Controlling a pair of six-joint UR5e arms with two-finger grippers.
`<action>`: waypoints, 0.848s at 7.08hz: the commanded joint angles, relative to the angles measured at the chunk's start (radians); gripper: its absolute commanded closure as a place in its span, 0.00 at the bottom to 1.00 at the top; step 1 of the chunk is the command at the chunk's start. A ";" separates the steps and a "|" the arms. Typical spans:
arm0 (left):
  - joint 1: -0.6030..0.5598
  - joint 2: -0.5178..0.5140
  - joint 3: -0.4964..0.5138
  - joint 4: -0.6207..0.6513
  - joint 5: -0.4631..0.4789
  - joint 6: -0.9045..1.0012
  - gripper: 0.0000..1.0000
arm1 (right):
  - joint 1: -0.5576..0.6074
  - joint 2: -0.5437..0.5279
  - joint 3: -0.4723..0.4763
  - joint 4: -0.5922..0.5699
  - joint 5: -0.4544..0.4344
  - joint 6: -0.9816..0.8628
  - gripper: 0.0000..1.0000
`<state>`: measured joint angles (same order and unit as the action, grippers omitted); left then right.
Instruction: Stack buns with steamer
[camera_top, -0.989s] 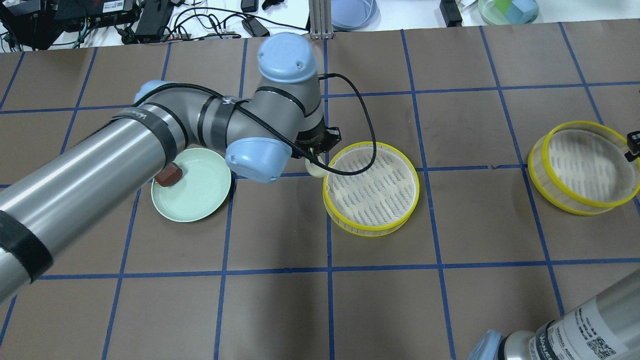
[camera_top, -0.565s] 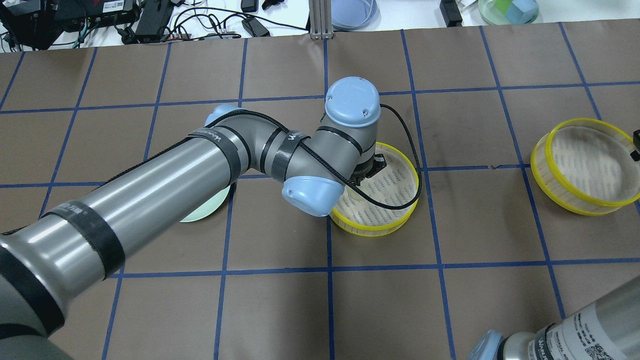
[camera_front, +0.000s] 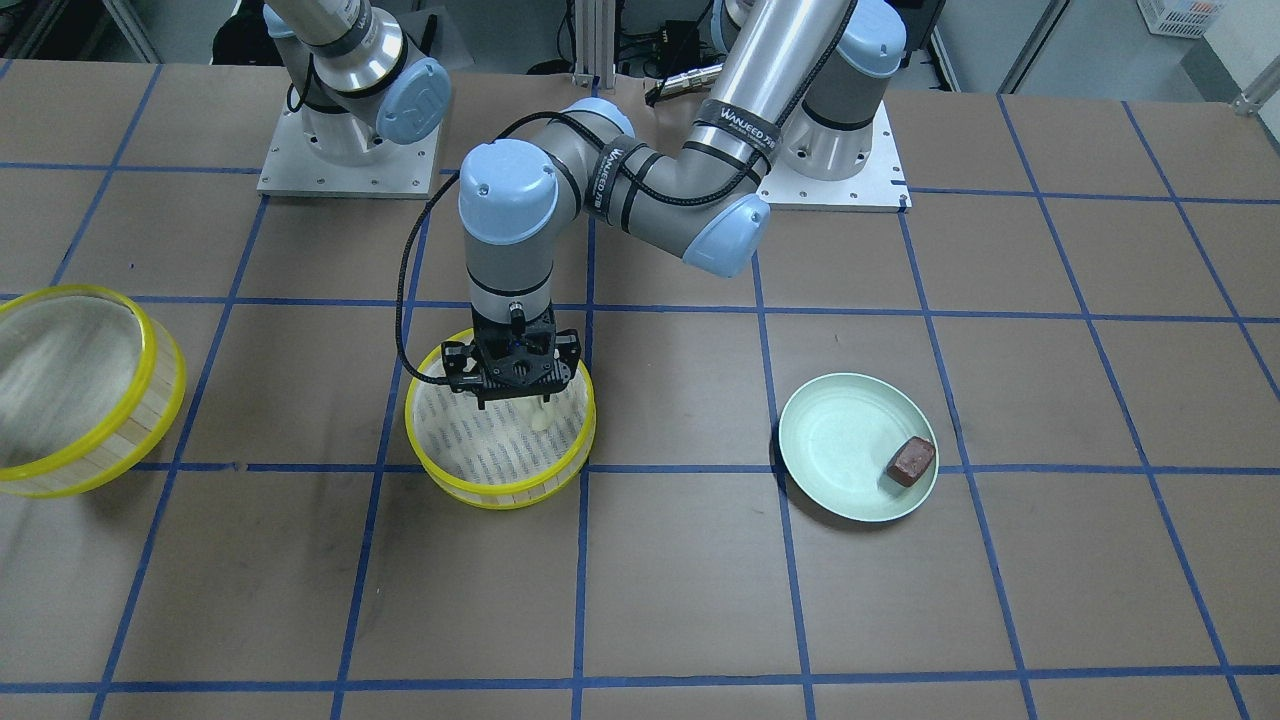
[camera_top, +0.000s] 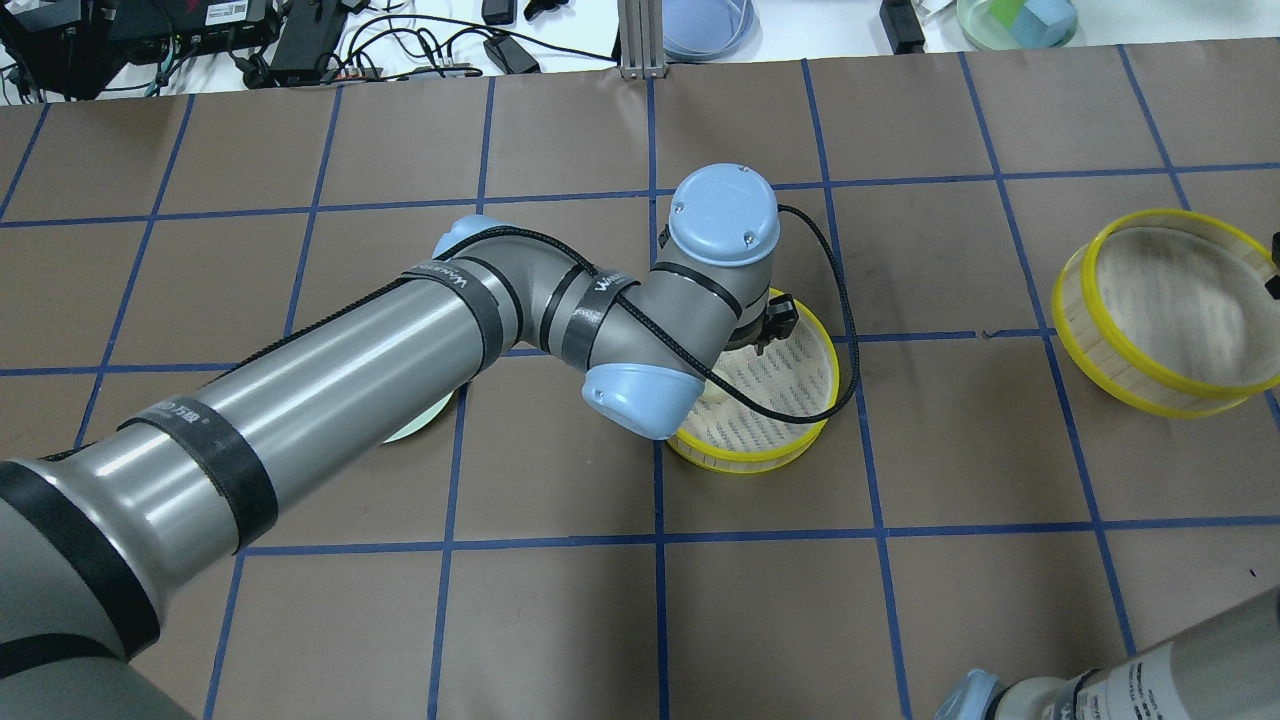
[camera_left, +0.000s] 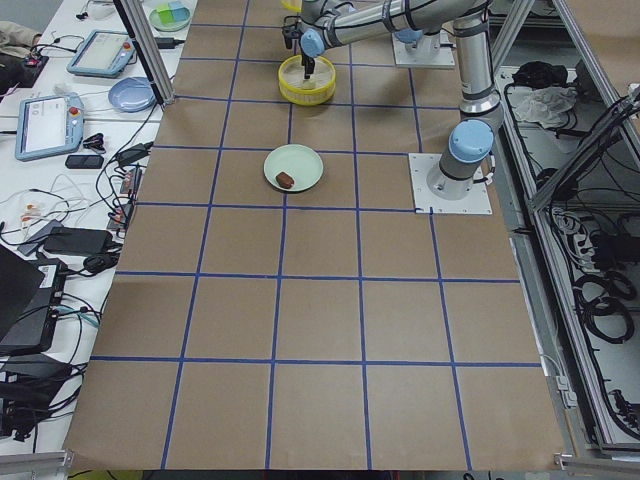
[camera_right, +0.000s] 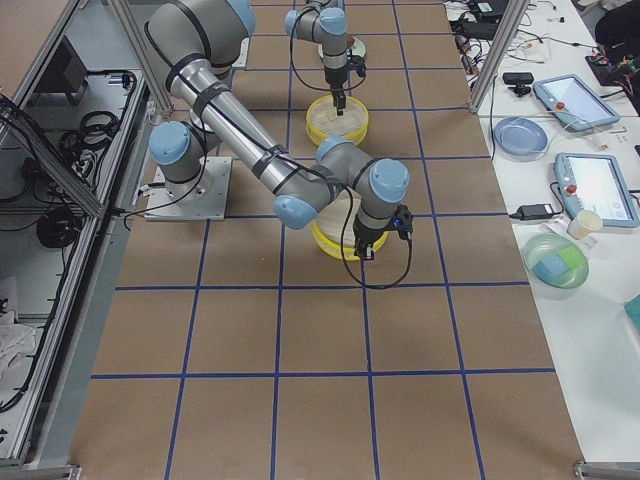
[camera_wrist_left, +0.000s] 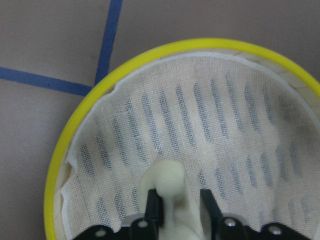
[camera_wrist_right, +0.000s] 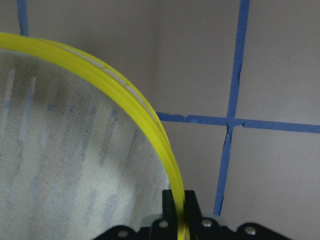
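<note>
Left gripper (camera_wrist_left: 177, 202) is opening around the cream bun (camera_wrist_left: 169, 182). The bun's long axis runs down along the fingers, inside the centre tray (camera_wrist_left: 75, 135), over its mesh. Brown bun (camera_front: 910, 460) lies on the plate (camera_front: 830, 440). Right gripper (camera_wrist_right: 177, 200) pinches the second tray (camera_wrist_right: 132, 105) at its rim.

Brown bench (camera_front: 700, 600) gridded blue; mint plate (camera_front: 835, 440); cream bun (camera_wrist_left: 167, 187); red-brown bun (camera_front: 910, 461); yellow-rimmed steamer (camera_front: 500, 494), white mesh striped grey.
</note>
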<state>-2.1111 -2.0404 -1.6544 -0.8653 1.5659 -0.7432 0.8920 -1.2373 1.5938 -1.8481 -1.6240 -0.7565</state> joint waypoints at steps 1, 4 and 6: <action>0.013 0.054 0.007 -0.006 0.002 0.016 0.01 | 0.108 -0.065 0.000 0.093 0.004 0.128 1.00; 0.181 0.187 0.012 -0.139 -0.006 0.263 0.01 | 0.284 -0.128 0.011 0.176 0.003 0.367 1.00; 0.355 0.247 0.010 -0.216 -0.007 0.461 0.00 | 0.443 -0.180 0.072 0.178 0.007 0.587 1.00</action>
<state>-1.8591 -1.8316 -1.6441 -1.0254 1.5585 -0.4248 1.2374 -1.3862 1.6318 -1.6767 -1.6195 -0.3044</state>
